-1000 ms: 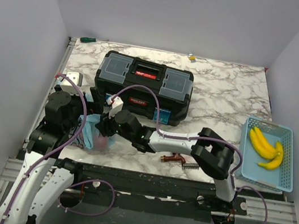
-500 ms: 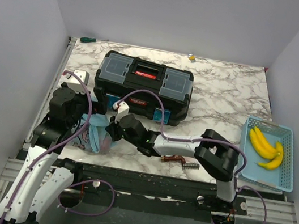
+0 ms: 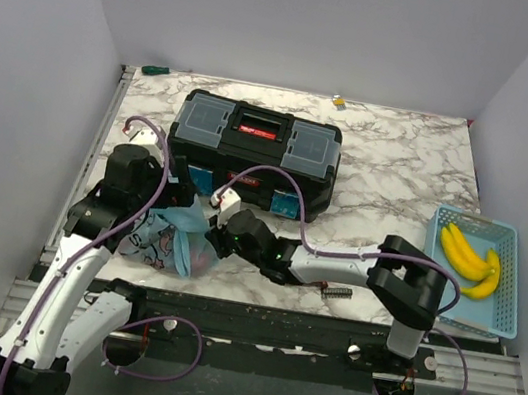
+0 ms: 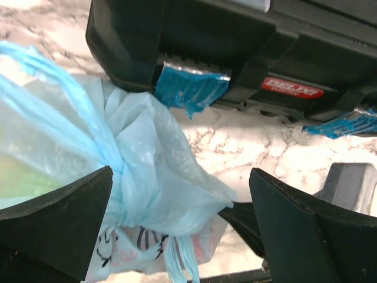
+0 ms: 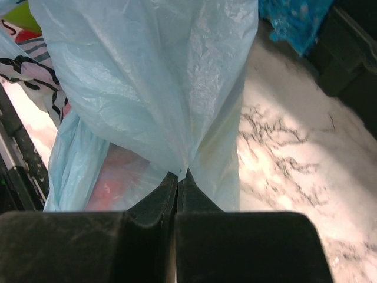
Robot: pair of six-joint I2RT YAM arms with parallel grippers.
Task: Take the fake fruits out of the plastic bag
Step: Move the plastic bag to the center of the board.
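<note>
The light-blue plastic bag [image 3: 175,242] with its pink-and-brown print lies on the marble table in front of the toolbox. My right gripper [image 3: 215,233] is shut on a pinch of the bag's film [image 5: 159,106], seen close in the right wrist view [image 5: 178,174]. My left gripper [image 3: 170,204] hovers over the bag's gathered top with its jaws wide apart [image 4: 181,177]; the bag [image 4: 147,171] fills the gap. A reddish fruit [image 5: 109,186] shows through the film. A yellow-green shape [image 4: 15,177] shows inside at the left.
A black toolbox [image 3: 254,150] stands just behind the bag. A blue mesh basket [image 3: 506,299] with yellow bananas [image 3: 467,257] sits at the right edge. A small metal spring [image 3: 334,291] lies near the front edge. A green-handled tool [image 3: 154,70] lies at the back left.
Both grippers and the bag have shifted right and toward the front edge. The bag is spread out wider, its print now showing. The left wrist has swung over the bag's top.
</note>
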